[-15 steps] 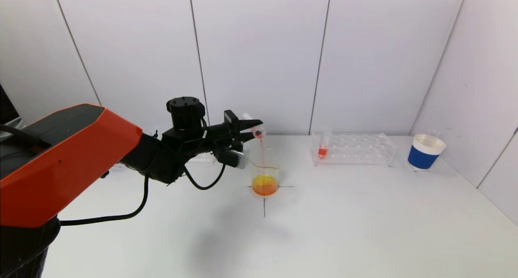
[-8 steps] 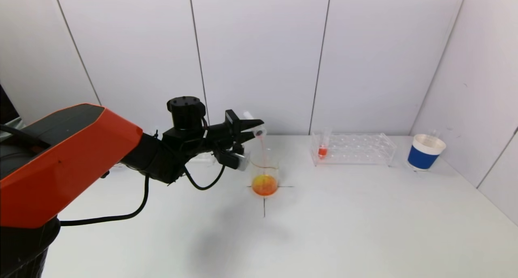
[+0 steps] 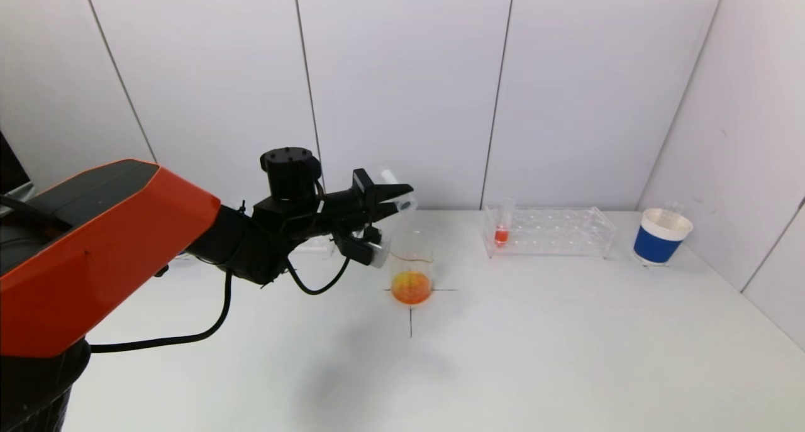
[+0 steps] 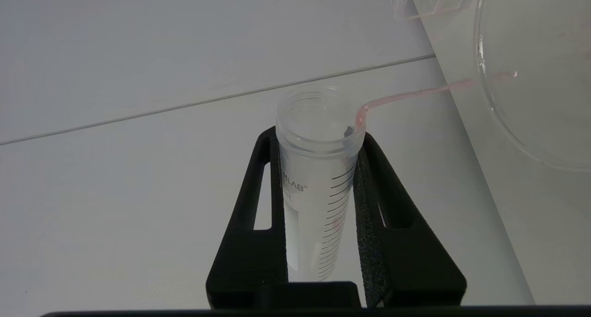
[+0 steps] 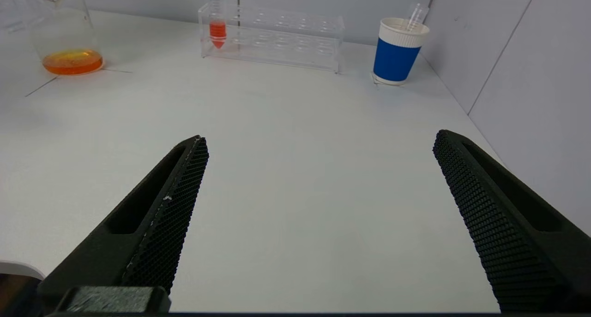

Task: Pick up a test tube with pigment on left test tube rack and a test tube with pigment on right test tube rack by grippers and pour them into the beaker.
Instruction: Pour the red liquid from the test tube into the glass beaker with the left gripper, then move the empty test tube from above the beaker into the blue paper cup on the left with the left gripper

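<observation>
My left gripper [image 3: 395,198] is shut on a clear graduated test tube [image 4: 317,178], held tilted with its mouth above the beaker [image 3: 412,275]. The tube looks nearly drained, and in the left wrist view a thin pink thread [image 4: 406,94] runs from its lip toward the beaker [image 4: 531,123]. Orange liquid lies in the beaker's bottom. The right test tube rack [image 3: 550,232] holds one tube with red pigment [image 3: 501,232]. The left rack is hidden behind my left arm. My right gripper [image 5: 322,139] is open over bare table, far from the rack [image 5: 272,35].
A blue-and-white paper cup [image 3: 660,236] with an empty tube in it stands right of the rack near the side wall. A black cross marks the table under the beaker. The left arm's cable hangs over the table's left part.
The pink stream into the beaker has thinned until it no longer shows in the head view. The left gripper and tube have risen slightly. The right gripper's state is unchanged.
</observation>
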